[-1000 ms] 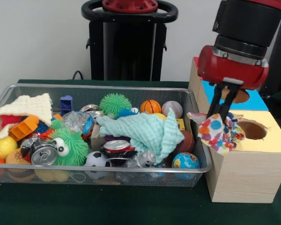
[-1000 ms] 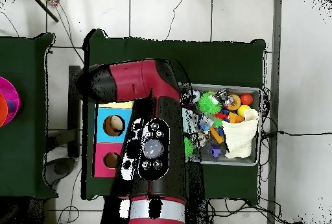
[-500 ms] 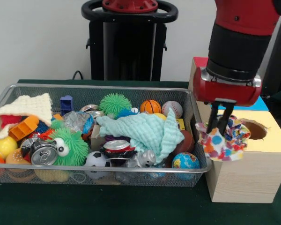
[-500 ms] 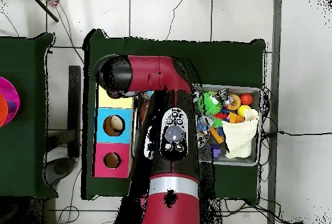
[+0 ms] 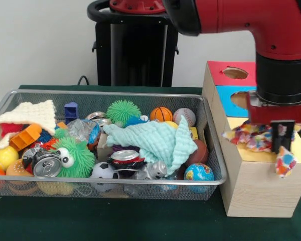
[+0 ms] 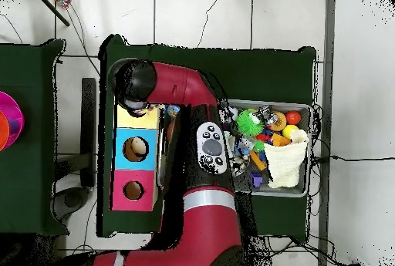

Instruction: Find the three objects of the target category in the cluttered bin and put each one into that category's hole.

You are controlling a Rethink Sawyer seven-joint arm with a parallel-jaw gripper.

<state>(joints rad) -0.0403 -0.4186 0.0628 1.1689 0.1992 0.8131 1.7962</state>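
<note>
1. the jaws (image 5: 282, 143) point down over the yellow section of the wooden box (image 5: 256, 188), closed on the spotted cloth (image 5: 256, 136); only one dark finger shows clearly against the fabric, so how narrow the gap is cannot be read.
2. the spotted cloth lies bunched over the yellow top, right where that section's hole should be. one corner dangles over the front edge at 5 o'clock from the jaws.
3. to finish this step well, the bundle probably needs pushing straight down into the hole before letting go. that loose corner could catch on the rim and leave the cloth draped outside.
4. the cloth is pale with red, blue, orange and yellow dots, soft and crumpled, so it should fold easily.
5. at 9 o'clock from the box sits the wire bin (image 5: 210, 150) on the green desk (image 5: 115, 221). a mint cloth (image 5: 155, 140) and a cream knitted cloth (image 5: 32, 114) among its clutter look like the remaining fabric pieces.
</note>
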